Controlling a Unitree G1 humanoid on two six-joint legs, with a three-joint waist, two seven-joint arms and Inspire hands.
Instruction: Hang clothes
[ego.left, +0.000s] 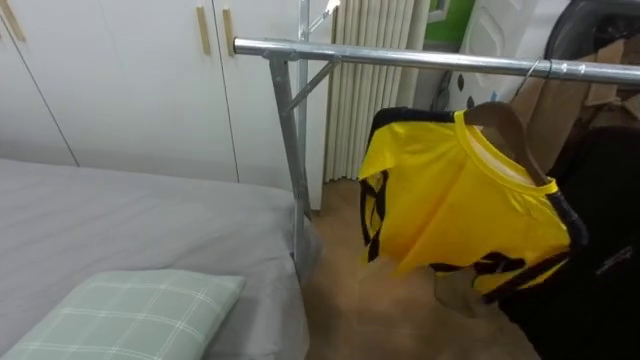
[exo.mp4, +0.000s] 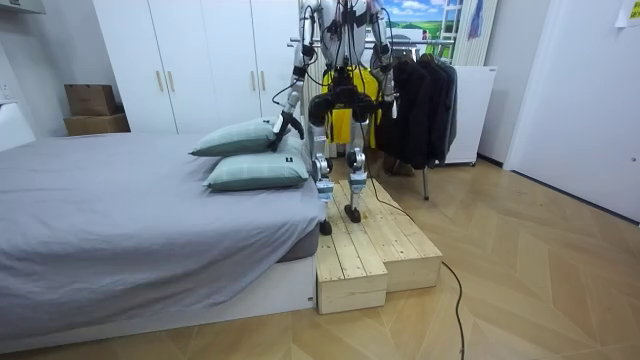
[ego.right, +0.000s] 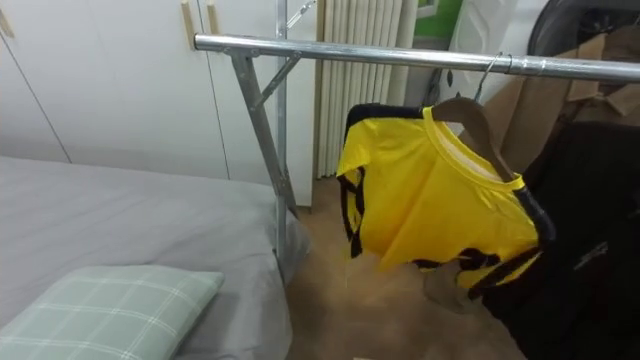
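I judge this hanging step done: the yellow black-trimmed T-shirt (ego.left: 450, 200) on its wooden hanger (ego.left: 505, 125) hangs from the silver metal rail (ego.left: 400, 58) at 2 o'clock, my left hand (exo.mp4: 287, 127) is low at 9 o'clock with a grip I cannot tell, and the next move calls for another garment.

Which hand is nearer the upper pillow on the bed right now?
Left. The left hand hangs just beside the upper pillow; the right hand hangs at the robot's other side, by the dark clothes.
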